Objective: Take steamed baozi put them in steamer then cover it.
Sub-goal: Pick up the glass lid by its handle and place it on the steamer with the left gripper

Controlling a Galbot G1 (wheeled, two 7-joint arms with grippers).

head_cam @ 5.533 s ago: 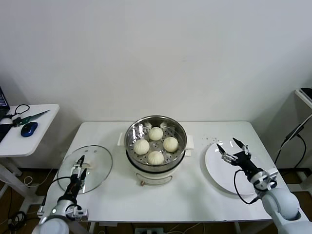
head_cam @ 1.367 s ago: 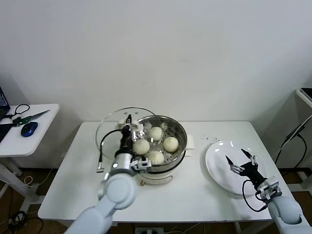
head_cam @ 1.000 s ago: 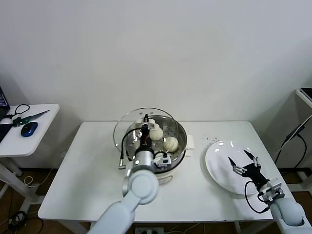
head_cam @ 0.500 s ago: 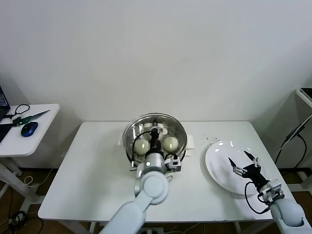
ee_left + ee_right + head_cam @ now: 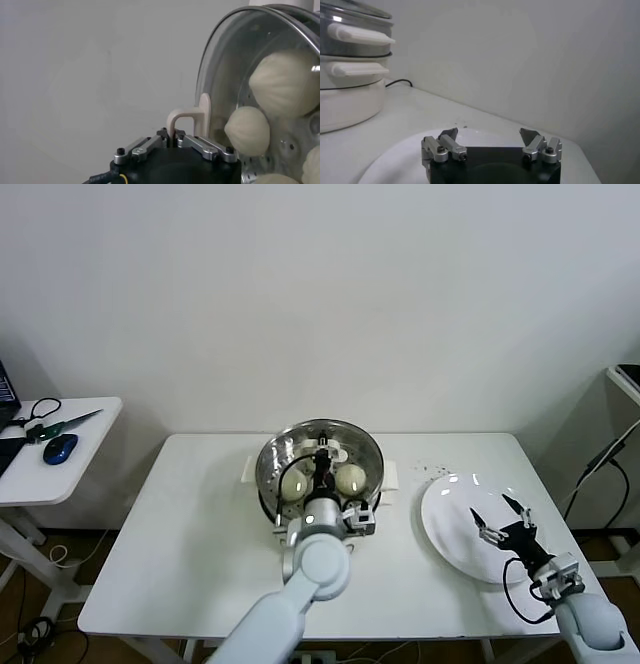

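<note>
The cover [image 5: 320, 446] is seen lying flat over the steamer [image 5: 272, 484] at the centre of the head view, its glass facing upward and its rim ringing the pot's rim. Its cream handle [image 5: 192, 116] stands upright at the middle and is pinched by the left claw [image 5: 321, 467], whose fingers are pressed together on it. Through the glass, steamed baozi [image 5: 350, 478] are seen resting on the perforated floor inside the steamer. At the lower right of the head view, the right claw [image 5: 503, 517] is held spread above a white plate [image 5: 450, 504] on the tabletop [image 5: 190, 554].
</note>
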